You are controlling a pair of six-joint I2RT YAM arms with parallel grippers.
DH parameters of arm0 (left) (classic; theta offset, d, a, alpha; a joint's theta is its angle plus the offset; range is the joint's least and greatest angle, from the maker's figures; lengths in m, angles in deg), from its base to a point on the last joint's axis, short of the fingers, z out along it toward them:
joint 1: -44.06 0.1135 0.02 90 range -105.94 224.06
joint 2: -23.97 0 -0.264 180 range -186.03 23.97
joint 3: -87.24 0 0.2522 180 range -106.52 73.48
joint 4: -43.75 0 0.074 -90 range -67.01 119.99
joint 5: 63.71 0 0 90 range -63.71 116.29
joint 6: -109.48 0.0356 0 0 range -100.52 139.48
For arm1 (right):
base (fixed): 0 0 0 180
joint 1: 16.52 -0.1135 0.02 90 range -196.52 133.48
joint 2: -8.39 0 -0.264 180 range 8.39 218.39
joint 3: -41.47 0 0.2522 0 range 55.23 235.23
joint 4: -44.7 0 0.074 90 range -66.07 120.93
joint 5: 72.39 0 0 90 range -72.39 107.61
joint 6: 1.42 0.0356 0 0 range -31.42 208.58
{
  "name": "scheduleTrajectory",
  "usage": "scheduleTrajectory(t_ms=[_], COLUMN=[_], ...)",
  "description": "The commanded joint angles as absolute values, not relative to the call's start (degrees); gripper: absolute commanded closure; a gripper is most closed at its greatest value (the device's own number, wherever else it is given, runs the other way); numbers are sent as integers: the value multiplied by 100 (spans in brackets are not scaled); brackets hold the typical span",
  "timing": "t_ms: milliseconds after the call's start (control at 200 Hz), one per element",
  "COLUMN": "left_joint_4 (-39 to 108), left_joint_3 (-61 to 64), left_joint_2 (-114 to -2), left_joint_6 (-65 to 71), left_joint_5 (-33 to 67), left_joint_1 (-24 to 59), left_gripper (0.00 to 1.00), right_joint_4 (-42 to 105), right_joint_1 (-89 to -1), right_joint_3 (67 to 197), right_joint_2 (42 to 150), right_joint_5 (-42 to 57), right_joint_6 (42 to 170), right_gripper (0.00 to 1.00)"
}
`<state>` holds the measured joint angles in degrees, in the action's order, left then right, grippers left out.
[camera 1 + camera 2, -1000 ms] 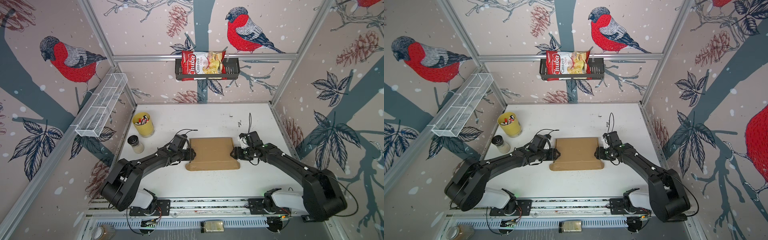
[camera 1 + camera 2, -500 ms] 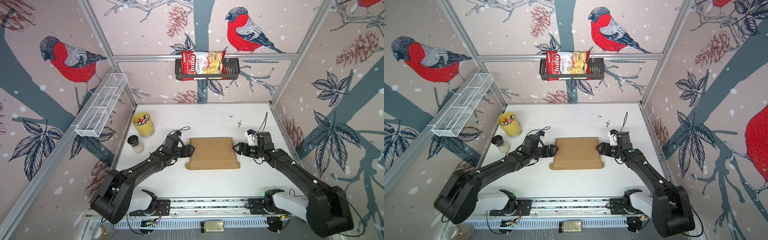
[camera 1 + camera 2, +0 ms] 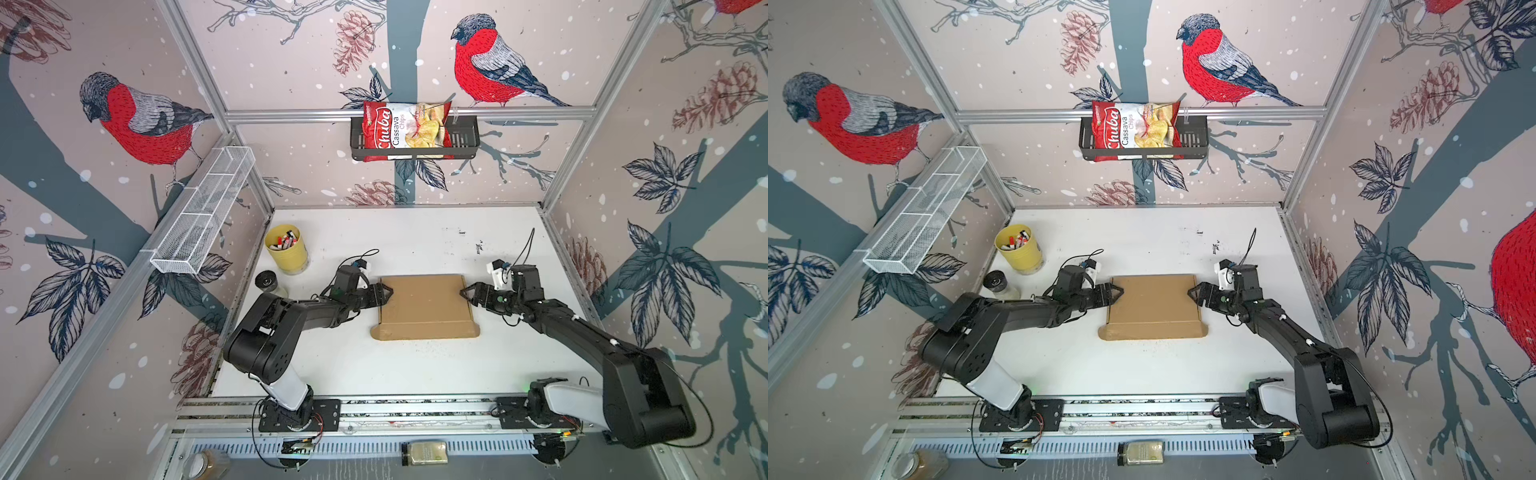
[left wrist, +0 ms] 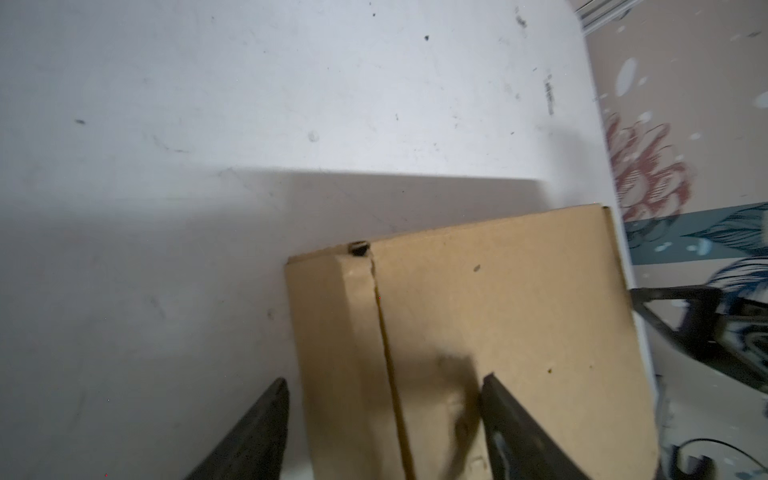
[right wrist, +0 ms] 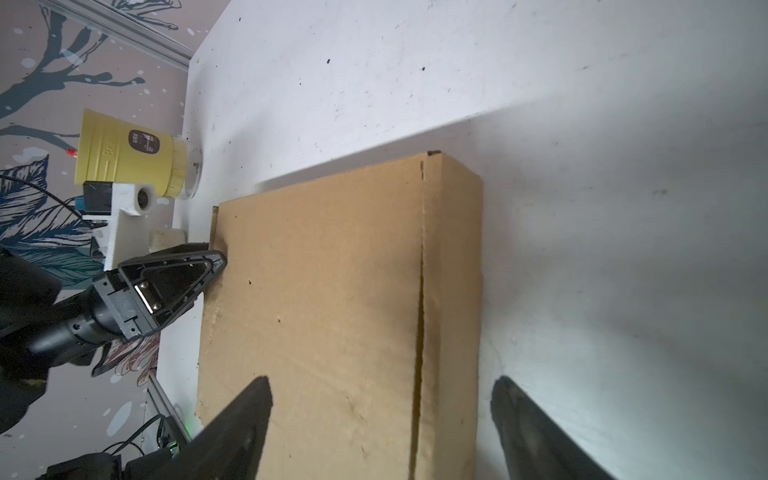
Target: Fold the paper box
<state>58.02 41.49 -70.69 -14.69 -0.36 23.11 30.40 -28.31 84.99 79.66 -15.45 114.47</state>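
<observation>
Paper box (image 3: 426, 307) lay flat, lid down, at middle of table (image 3: 374, 232), long sides parallel to front edge. Left gripper (image 3: 390, 291) sat at box's left edge toward rear corner, fingers (image 4: 257, 432) moderately apart: one over lid, other outside side wall, no clamp seen. Right gripper (image 3: 462, 291) sat opposite at right edge, its fingers (image 5: 532, 428) wide, one over lid, other over bare table beyond wall. Yellow cup (image 3: 287, 253) and dark-capped jar (image 3: 267, 282) stood near left edge, well apart from box.

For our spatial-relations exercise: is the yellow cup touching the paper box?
Apart. In both top views bare white table separates the yellow cup from the paper box.
</observation>
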Motion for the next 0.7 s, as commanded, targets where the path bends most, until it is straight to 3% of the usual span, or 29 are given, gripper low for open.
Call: scheduleTrajectory(t_ms=[0,300,695], left_joint_4=[6222,6210,5734], left_joint_3=[4519,4813,4740], left_joint_2=[-7199,-7388,-7552], left_joint_6=[-1751,-1805,-1769], left_joint_5=[-420,-577,-408], left_joint_1=[2578,2900,3107], left_gripper=[40,52,54], right_joint_4=[3418,3859,4446], right_joint_1=[-2814,-2912,-3079], right_joint_3=[8310,7941,7734], right_joint_2=[7861,7913,8520], right_joint_5=[-1849,-2106,-2242], right_joint_6=[11561,11771,12045], right_gripper=[10,5,4])
